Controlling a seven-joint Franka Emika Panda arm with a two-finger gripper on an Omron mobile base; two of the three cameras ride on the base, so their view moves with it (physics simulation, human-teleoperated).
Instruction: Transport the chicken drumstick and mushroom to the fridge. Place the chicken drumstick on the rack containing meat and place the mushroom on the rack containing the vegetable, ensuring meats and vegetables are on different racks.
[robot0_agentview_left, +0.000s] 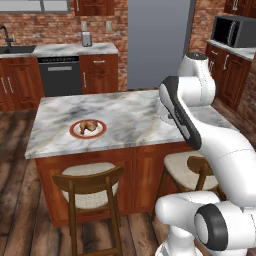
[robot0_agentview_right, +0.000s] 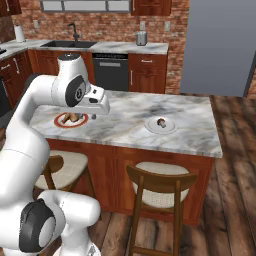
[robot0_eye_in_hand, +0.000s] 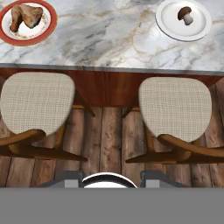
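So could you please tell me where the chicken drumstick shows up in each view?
Left base view: drumstick on the red-rimmed plate, island's left part.
Right base view: drumstick at centre left, beside the arm.
Hand view: drumstick, top left corner.
Shared landmark: that red-rimmed plate.

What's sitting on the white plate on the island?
A single brown-capped mushroom lies on the white plate, nothing else. The plate surface beneath the mushroom is hidden.

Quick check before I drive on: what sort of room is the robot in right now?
A home kitchen, rendered: a marble-topped island with two stools, a sink and dishwasher along the brick back wall, and a tall grey fridge.
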